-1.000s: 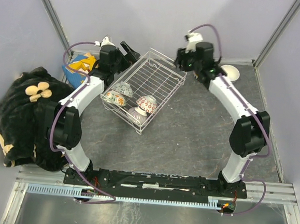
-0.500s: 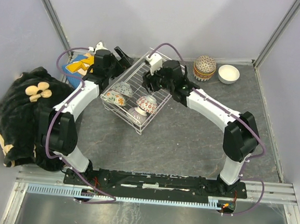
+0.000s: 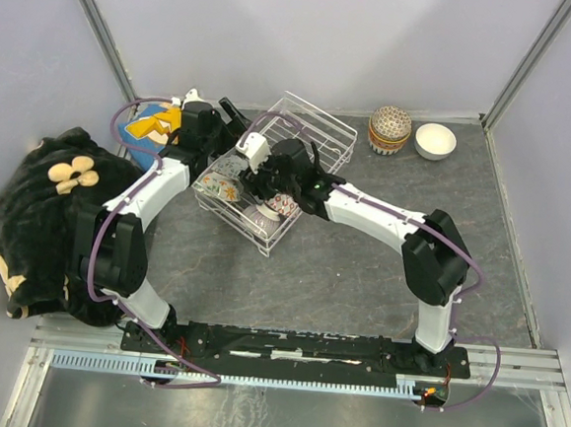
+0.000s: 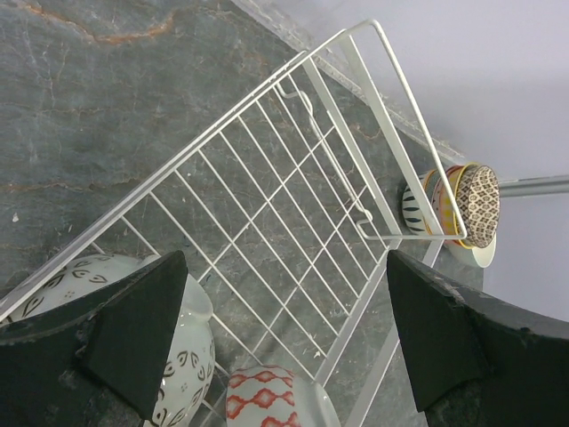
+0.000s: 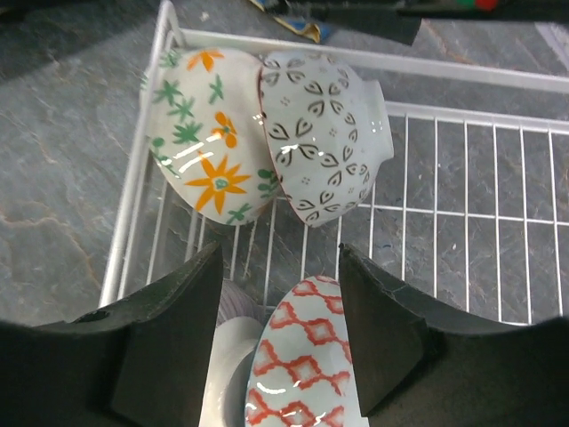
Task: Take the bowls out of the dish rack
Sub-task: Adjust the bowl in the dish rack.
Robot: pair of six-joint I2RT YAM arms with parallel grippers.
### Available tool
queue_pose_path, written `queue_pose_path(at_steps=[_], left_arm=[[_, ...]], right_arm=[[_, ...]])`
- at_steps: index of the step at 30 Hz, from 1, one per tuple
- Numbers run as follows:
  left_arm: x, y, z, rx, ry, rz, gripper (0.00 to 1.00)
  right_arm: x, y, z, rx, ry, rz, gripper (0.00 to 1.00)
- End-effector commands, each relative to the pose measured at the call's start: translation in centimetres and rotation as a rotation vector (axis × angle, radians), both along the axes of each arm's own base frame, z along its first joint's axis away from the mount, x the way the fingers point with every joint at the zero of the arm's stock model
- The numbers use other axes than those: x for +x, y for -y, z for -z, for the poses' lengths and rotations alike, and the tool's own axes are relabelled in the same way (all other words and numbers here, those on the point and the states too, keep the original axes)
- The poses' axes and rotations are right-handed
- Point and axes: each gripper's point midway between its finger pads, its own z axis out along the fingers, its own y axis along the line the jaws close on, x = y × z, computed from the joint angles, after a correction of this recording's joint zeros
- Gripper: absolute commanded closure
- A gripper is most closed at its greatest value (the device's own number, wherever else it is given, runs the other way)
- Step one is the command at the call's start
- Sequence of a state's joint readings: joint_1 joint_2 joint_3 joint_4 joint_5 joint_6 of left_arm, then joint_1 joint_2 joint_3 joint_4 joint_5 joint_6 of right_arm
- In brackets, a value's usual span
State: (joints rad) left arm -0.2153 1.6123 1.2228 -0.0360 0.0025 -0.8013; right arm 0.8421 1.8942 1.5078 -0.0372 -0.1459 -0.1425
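Several small patterned ceramic bowls (image 5: 324, 147) lie in the white wire dish rack (image 5: 444, 69), right gripper (image 5: 280, 294) half-open above them, left gripper (image 4: 284, 311) spread wide nearby, both holding nothing.

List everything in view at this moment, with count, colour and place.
dish rack: one, white wire, far middle of the table, at an angle
bowls in the rack: four, orange-green floral, grey leaf, red lattice, purple striped, at its near-left end
stacked bowls: one stack, count unclear, patterned, far right, clear of the rack
white bowl: one, plain white, right of the stack
soft bundle: one, black with a cream flower, left edge
flat item: one, blue and yellow, far left
table: one, dark grey
left fingers: two, black, open over the rack's bare grid
right fingers: two, black, open over the red lattice bowl
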Motion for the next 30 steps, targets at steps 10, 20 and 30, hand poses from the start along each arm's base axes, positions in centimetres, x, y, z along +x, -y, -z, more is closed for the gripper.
queue_pose_path(at_steps=[10,20,30], left_arm=[[-0.2,-0.1,0.0,0.018,0.009,0.016,0.01],[0.3,-0.3,1.8,0.006,-0.03,0.02,0.01],[1.0,-0.9,1.9,-0.014,-0.032,0.009,0.01]], right_arm=[[2.4,-2.6,-1.1,0.028,0.074,0.005,0.38],[2.6,-3.4,0.1,0.012,0.066,-0.007,0.38],[3.3,-3.7,1.0,-0.019,0.087,0.019,0.4]])
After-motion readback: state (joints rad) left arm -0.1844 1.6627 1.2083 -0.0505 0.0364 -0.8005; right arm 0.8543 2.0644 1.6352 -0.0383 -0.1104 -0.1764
